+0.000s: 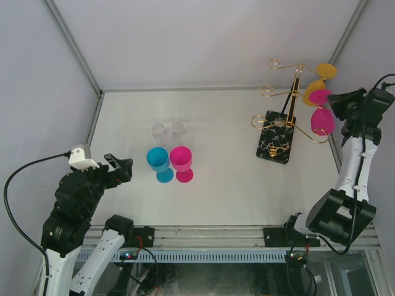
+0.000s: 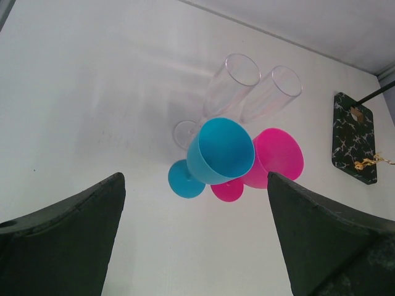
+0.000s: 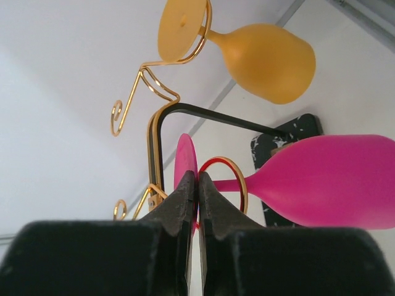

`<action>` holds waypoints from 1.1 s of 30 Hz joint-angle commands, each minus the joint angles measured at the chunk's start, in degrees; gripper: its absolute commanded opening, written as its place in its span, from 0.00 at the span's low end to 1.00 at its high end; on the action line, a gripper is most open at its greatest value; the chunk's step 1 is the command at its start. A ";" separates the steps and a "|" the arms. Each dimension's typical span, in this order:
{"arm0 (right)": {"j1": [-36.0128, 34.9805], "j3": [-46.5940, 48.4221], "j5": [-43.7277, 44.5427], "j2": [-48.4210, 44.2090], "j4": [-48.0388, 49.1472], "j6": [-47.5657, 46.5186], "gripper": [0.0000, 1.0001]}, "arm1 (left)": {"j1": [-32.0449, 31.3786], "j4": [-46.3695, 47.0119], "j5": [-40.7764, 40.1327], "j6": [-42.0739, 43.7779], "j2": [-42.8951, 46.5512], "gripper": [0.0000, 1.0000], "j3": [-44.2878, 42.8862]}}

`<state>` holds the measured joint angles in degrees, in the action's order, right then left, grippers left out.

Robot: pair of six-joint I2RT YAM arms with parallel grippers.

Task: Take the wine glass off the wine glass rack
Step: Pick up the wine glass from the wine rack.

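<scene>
Seen from above, the rack (image 1: 276,137) sits at about 2 o'clock on the table (image 1: 222,185). The pink glass (image 3: 333,182) hangs on its 3 o'clock side with the stem through a wire loop, and a yellow glass (image 3: 265,61) hangs just past it toward 1 o'clock. Our right gripper (image 3: 197,176) is pinched tight on the pink glass's foot disc. The left gripper (image 1: 121,168) is down at 8 o'clock, fingers spread wide and gripping nothing, facing a blue glass (image 2: 219,153) and two clear flutes (image 2: 234,83) standing mid-table.
</scene>
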<state>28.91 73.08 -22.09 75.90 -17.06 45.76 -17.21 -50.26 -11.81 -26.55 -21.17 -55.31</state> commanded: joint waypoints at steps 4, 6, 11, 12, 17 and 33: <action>-0.32 -2.24 0.51 -4.52 10.19 9.43 0.00 | 0.34 1.12 0.34 -1.16 0.14 1.00 -1.60; -0.18 -2.24 1.54 -5.07 10.80 10.51 0.00 | 0.34 0.83 0.51 -1.14 0.26 1.00 -1.85; 0.46 -5.48 3.51 -6.81 12.45 10.93 0.00 | 0.34 0.30 0.71 -1.50 0.25 1.00 -2.60; 0.86 -5.87 3.46 -7.14 12.52 10.96 0.00 | 0.34 0.20 0.88 -1.49 0.34 1.00 -2.72; 1.90 -7.24 3.79 -8.69 12.66 9.54 0.00 | 0.34 -0.83 1.63 -1.71 0.30 1.00 -3.37; 2.54 -10.03 -0.80 -11.61 10.03 6.58 0.00 | 0.38 -1.49 3.29 -2.22 0.91 1.00 -3.84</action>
<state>31.16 63.24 -21.37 67.07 -8.75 54.46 -17.21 -52.90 -9.76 -27.94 -20.58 -55.81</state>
